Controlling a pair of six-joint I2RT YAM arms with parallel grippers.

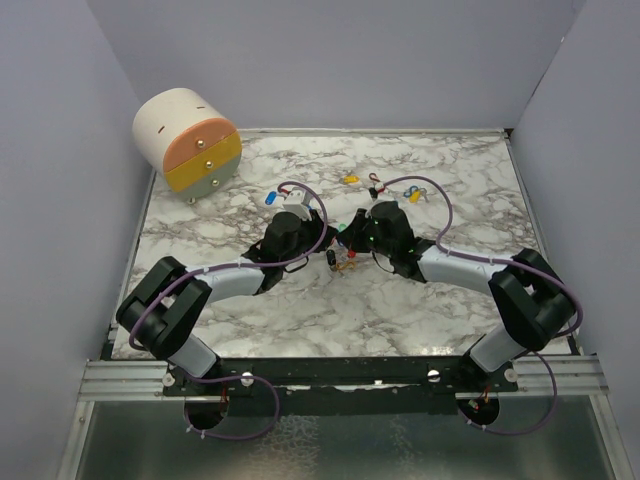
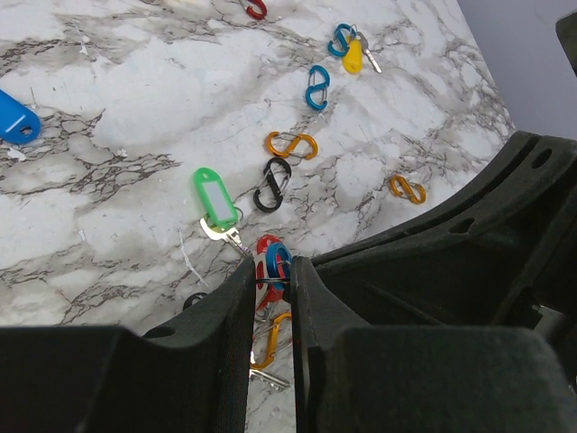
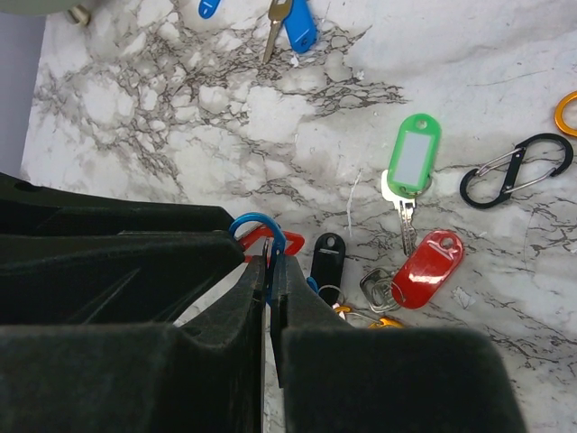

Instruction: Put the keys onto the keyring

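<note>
Left tool point(image 2: 272, 271) and right tool point(image 3: 270, 271) are both closed on the blue clip point(image 3: 256, 222). The green key point(image 3: 414, 153) lies near on the table point(image 3: 270, 108), free. I think one tool should hold firm while the other opens the clip slowly.

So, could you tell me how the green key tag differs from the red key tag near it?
The green tag has a pale label window; the red tag shows a plain face. The green tag has a silver key at its end; the red tag lies slanted beside the black tag. Both are oblong plastic, flat on the table.
</note>
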